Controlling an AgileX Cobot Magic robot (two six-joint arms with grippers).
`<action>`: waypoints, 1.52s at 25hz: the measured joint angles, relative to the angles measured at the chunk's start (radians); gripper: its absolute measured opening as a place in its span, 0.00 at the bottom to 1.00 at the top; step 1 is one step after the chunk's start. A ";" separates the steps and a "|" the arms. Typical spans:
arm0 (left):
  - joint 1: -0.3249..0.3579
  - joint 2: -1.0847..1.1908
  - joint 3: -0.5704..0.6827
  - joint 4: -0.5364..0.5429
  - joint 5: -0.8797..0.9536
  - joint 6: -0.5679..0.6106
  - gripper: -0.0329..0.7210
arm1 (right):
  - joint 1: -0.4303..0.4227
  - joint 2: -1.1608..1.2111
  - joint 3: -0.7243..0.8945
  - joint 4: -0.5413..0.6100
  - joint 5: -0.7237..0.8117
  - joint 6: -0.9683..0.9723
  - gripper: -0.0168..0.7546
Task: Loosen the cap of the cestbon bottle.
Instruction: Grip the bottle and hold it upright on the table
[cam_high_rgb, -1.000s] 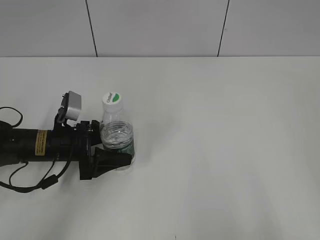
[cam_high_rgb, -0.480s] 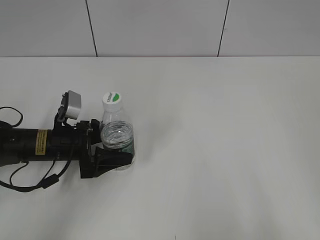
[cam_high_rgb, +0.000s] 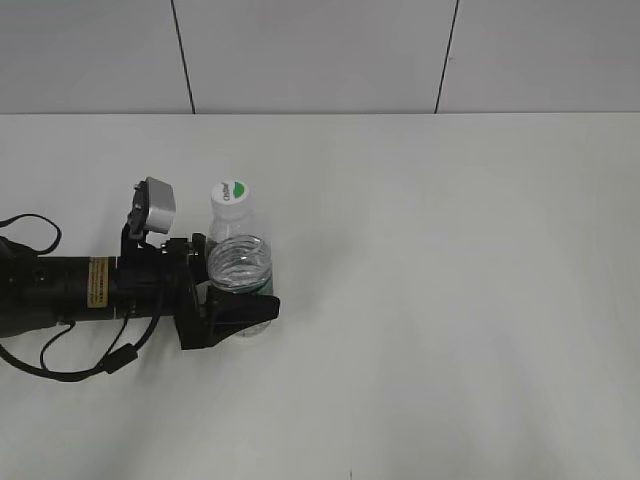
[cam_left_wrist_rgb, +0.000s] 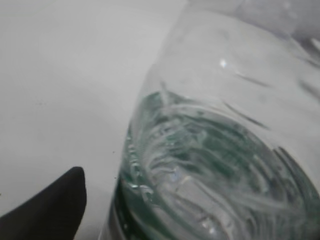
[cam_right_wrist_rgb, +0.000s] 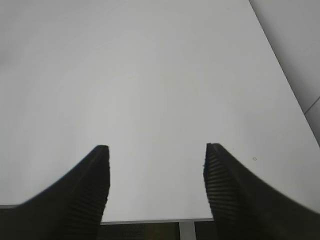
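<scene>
In the left wrist view, the cestbon bottle (cam_left_wrist_rgb: 215, 150) fills almost the whole picture, pressed close to the lens: clear ribbed plastic with green showing through its lower part. One dark fingertip (cam_left_wrist_rgb: 52, 205) shows at the bottom left, beside the bottle's wall, with pale worktop (cam_left_wrist_rgb: 65, 75) behind it.

In the exterior view, the left arm (cam_high_rgb: 70, 290) lies low along the worktop (cam_high_rgb: 450, 300) from the left edge, a grey camera block (cam_high_rgb: 158, 205) standing up from its wrist. The left gripper (cam_high_rgb: 238, 290) has its black fingers on either side of the bottle's lower body, at the dark green label band (cam_high_rgb: 262, 290), and looks clamped on it. The cestbon bottle (cam_high_rgb: 238, 262) stands on the left part of the worktop, leaning slightly, so that its clear shoulder shows as a round ring. The cap (cam_high_rgb: 230, 194) sits on the narrow neck above and behind that ring, white with a green patch on top, and nothing touches it.

The right wrist view shows the right gripper (cam_right_wrist_rgb: 156, 187) with its two ribbed black fingers (cam_right_wrist_rgb: 87, 192) wide apart and nothing between them, hanging over bare worktop (cam_right_wrist_rgb: 150, 75). This arm does not appear in the exterior view.

Beyond the worktop's far edge stands a pale wall (cam_high_rgb: 320, 55) crossed by two thin dark seams.
</scene>
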 joint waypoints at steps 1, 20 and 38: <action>-0.004 0.000 0.000 -0.007 0.000 0.000 0.82 | 0.000 0.000 0.000 0.000 0.000 0.000 0.61; -0.005 0.001 0.000 -0.030 -0.003 0.007 0.62 | 0.000 0.000 0.000 -0.001 0.000 0.000 0.61; -0.005 0.001 -0.026 0.000 0.003 0.004 0.61 | 0.000 0.007 -0.003 0.001 -0.001 0.000 0.61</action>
